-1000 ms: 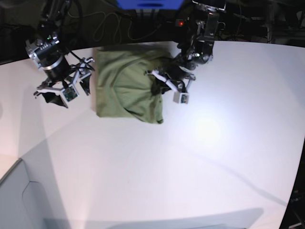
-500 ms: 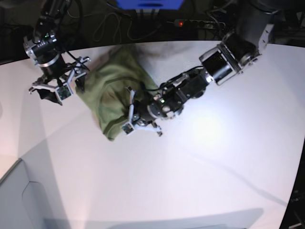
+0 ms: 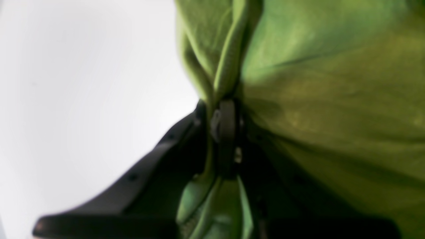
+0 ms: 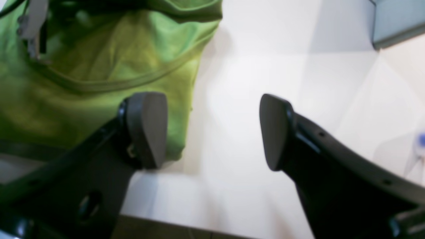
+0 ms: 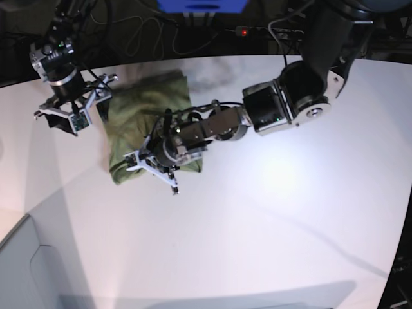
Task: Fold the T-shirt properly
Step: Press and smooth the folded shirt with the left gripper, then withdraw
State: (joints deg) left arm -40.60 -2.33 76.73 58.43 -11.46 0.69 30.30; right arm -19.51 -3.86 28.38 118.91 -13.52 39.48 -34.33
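The left gripper (image 5: 156, 168) is nearest to us in the base view, low over the white table (image 5: 270, 212). Its arm reaches a long way across from the far right side. Its two black fingers (image 3: 226, 132) are squeezed tight together, with a bunched fold of the T-shirt (image 5: 147, 122) pinched between them. The wrist picture is blurry, so how much cloth is in the pinch is hard to say.

The green T-shirt lies crumpled on the table, toward the far left part of it. Its near edge sits under the left gripper. In the right wrist view a curved seam (image 4: 109, 84) runs across the cloth.

Farther back and to the left is the right gripper (image 5: 69, 111). Its two fingers (image 4: 146, 127) stand wide apart with nothing between them. One finger hangs over the edge of the shirt and the other over bare table.
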